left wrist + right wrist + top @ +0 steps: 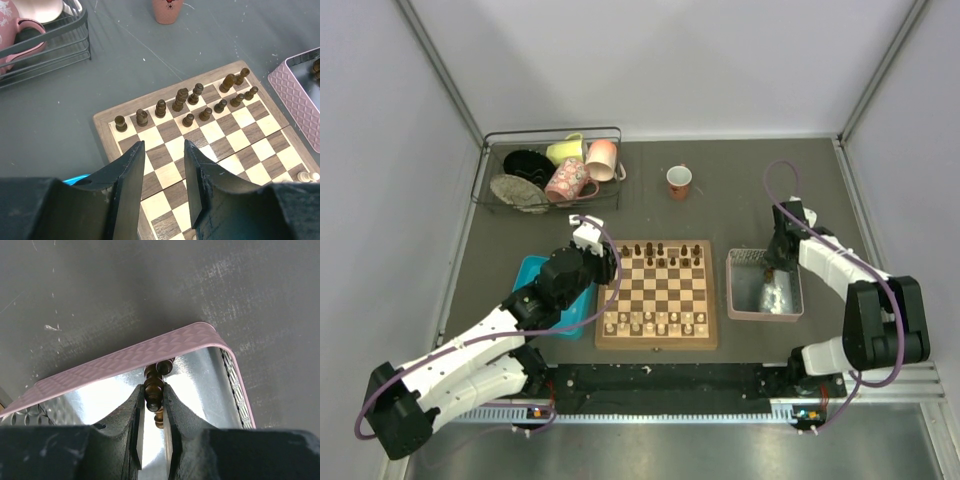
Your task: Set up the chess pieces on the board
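On the grey table (720, 210), the right tool (152, 390) pinches a dark brown turned wooden chess piece (154, 388) in the pink tray (125, 360), left tool (164, 150) spread; next, lift clear toward the checkered wooden board (656, 343).

A robot lab cell: bare white walls (670, 60), metal corner posts (440, 70), arms (470, 350) bolted to a rail (670, 382).

Wire rack (55, 52) of mugs (570, 180), lone orange cup (679, 181), pink tray (765, 317), blue tray (528, 268).

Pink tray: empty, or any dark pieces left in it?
Not empty. A dark piece sits inside the pink tray by its wall, pinched by the right gripper.
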`<state>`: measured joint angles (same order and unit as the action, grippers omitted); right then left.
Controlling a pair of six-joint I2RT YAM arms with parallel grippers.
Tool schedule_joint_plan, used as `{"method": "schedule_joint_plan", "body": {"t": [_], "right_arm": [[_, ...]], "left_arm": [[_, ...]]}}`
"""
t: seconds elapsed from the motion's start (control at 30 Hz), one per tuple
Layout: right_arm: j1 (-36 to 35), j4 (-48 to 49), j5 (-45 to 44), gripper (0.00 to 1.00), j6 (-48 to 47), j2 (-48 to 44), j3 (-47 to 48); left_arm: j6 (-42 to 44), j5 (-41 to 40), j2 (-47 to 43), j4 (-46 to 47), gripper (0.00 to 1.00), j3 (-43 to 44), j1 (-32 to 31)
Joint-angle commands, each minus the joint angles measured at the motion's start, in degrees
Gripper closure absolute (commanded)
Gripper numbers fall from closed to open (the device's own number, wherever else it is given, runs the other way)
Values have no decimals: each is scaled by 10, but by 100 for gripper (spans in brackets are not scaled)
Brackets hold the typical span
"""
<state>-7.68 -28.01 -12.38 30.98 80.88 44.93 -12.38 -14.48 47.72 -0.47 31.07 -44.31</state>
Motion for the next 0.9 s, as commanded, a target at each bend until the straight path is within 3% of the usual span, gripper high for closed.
{"method": "schedule_joint_plan", "body": {"t": [0.0,0.87], "right_arm": [[5,-5,16,97,-15,-39,-7],[5,-58,152,100,-66,-180,20]], "left_arm": [[-7,-2,-11,16,58,-9,-2],[-28,9,-34,36,58,-50,-2]]}}
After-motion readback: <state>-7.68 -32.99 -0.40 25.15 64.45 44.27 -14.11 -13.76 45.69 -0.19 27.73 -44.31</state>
